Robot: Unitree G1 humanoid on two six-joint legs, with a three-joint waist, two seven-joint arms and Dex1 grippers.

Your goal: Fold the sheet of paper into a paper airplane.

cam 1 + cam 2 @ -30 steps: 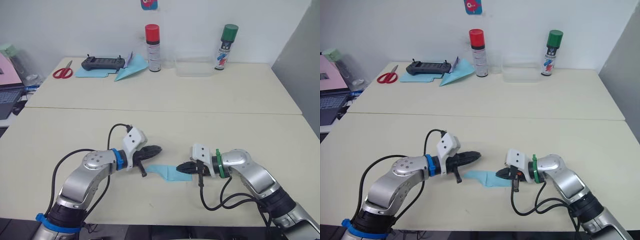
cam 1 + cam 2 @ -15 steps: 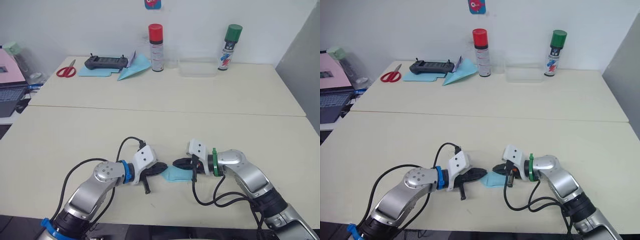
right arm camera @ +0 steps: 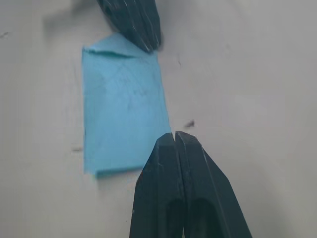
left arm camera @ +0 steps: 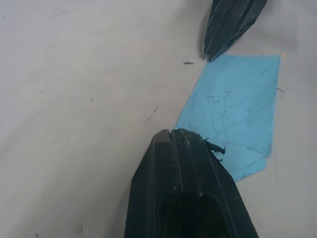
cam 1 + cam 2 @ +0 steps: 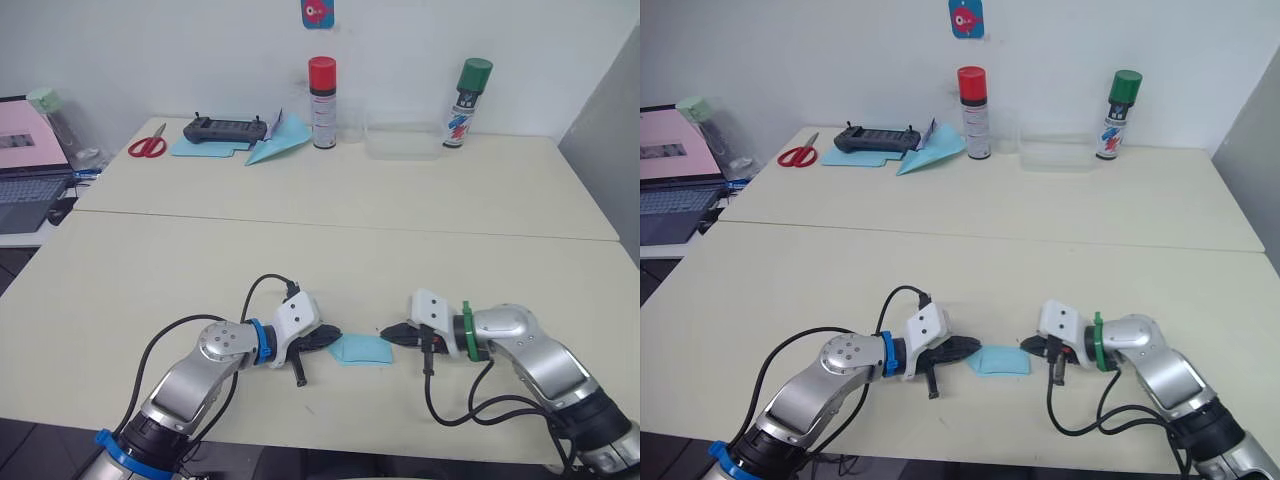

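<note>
The sheet of paper (image 5: 362,349) lies flat on the near table as a small light-blue folded piece with crease lines, also seen in the wrist views (image 4: 237,109) (image 3: 124,124). My left gripper (image 5: 333,339) is shut, and its tip (image 4: 173,133) rests on the paper's left edge. The right gripper (image 5: 385,335) is shut too, with its tip (image 3: 174,135) touching the paper's right edge. The two tips point at each other across the paper, about one paper width apart. No paper airplane shape shows on the near table.
On the far table stand a red-capped spray can (image 5: 322,88), a green-capped can (image 5: 467,88) and a clear container (image 5: 403,140). A black controller (image 5: 229,129), a blue paper dart (image 5: 280,145), a turquoise sheet (image 5: 200,148) and red scissors (image 5: 147,146) lie there. A laptop (image 5: 25,190) sits far left.
The camera has shifted. My right gripper has drawn back rightward from over the paper to its right edge. The left gripper has closed in on the left edge. The paper looks shorter.
</note>
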